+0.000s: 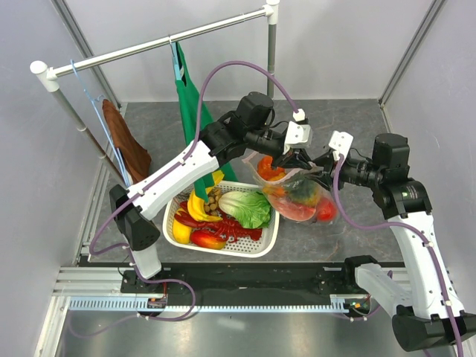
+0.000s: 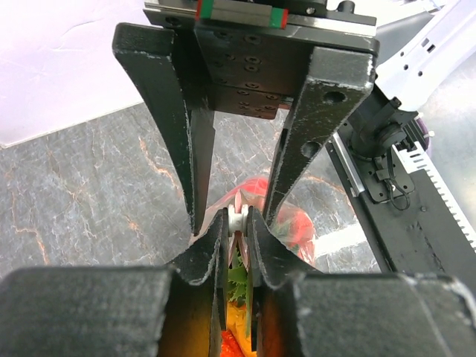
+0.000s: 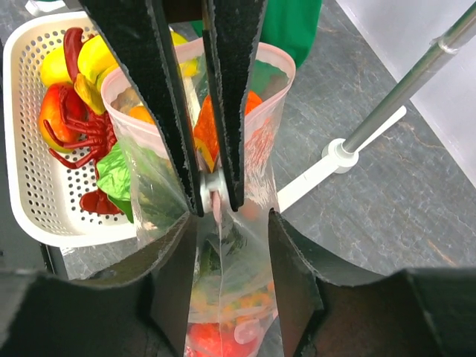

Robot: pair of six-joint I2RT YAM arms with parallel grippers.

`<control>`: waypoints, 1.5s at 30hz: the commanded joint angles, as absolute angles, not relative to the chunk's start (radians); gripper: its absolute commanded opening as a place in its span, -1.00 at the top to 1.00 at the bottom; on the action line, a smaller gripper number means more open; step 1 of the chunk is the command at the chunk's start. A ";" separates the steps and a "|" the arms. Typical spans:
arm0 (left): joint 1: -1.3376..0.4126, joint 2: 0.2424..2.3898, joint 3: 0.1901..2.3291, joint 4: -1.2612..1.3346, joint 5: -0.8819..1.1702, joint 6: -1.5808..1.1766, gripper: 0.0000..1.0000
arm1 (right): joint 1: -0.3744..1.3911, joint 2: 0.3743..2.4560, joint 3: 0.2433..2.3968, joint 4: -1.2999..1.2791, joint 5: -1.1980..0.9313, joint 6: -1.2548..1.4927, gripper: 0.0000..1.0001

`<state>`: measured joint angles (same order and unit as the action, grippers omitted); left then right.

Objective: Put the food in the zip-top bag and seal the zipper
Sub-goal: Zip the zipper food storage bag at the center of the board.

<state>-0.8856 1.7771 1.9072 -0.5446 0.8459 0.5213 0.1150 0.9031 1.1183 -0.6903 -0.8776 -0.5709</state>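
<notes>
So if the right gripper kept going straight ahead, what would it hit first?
The zip-top bag, which sits between the open fingers of the right gripper, then probably the left gripper pinching it just ahead.

The left arm (image 1: 175,172) and right arm (image 1: 420,238) are showing white shells over black joints. Purple cables (image 1: 245,65) are looping from each wrist. The right gripper (image 2: 232,222) is wearing scuffed black fingers (image 2: 178,126); a red-green strip (image 2: 242,11) is sitting behind them.

One bag (image 1: 299,195), one basket (image 1: 230,250), two hanging cloths (image 1: 190,111) (image 1: 128,147).

zip-top bag (image 3: 260,163): clear, mouth open | zipper (image 3: 285,63): unsealed | food (image 1: 296,207): some inside
</notes>
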 commanded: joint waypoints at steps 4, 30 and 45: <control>-0.885 1.721 1.930 -0.518 0.891 0.492 0.91 | 0.114 0.919 1.114 -0.548 -0.922 -0.474 0.95; -0.761 1.637 1.749 -0.627 0.706 0.689 0.93 | 0.097 0.835 1.111 -0.603 -0.848 -0.528 1.00; -0.664 1.597 1.680 -0.672 0.676 0.770 0.96 | 0.066 0.834 1.131 -0.640 -0.810 -0.557 1.00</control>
<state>-0.7311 1.6547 1.6844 -0.6056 0.7654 0.7094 0.0875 0.8536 1.0866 -0.6483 -0.8566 -0.5385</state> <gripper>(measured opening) 0.168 0.007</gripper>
